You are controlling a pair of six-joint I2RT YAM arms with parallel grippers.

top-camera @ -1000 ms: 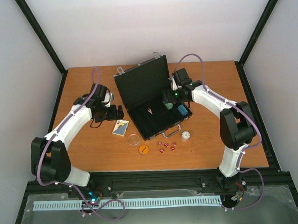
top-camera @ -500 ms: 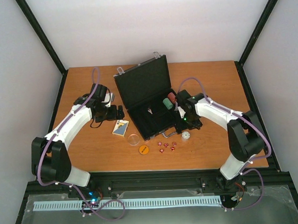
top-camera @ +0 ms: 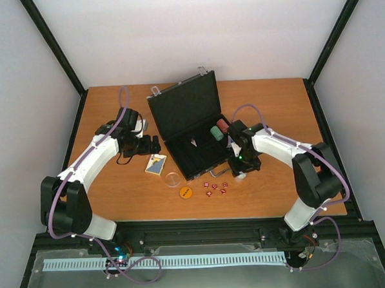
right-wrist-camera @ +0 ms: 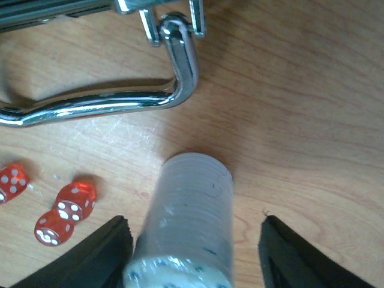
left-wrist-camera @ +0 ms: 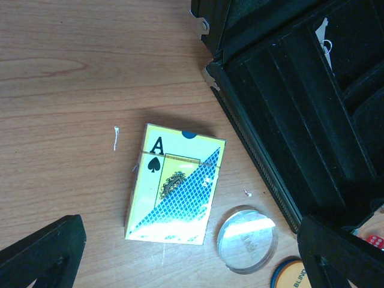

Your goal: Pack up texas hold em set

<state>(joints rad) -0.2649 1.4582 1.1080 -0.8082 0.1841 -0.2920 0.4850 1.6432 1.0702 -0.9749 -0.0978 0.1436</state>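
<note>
Down by the open briefcase [top-camera: 185,118] handle [right-wrist-camera: 120,102], my right fingers [right-wrist-camera: 288,258] stand apart either side of the white chip stack [right-wrist-camera: 183,222] on the desk [right-wrist-camera: 300,90], not yet gripping it. Over left, my left fingers [left-wrist-camera: 42,255] hang wide open above the card box [left-wrist-camera: 177,186].

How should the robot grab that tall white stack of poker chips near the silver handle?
Probably by its curved sides, coming down from above and pinching from two opposite sides. The white stack of poker chips stands upright on the wooden table. It is a pile of separate discs, so squeezing along its whole height should keep them together.
</note>
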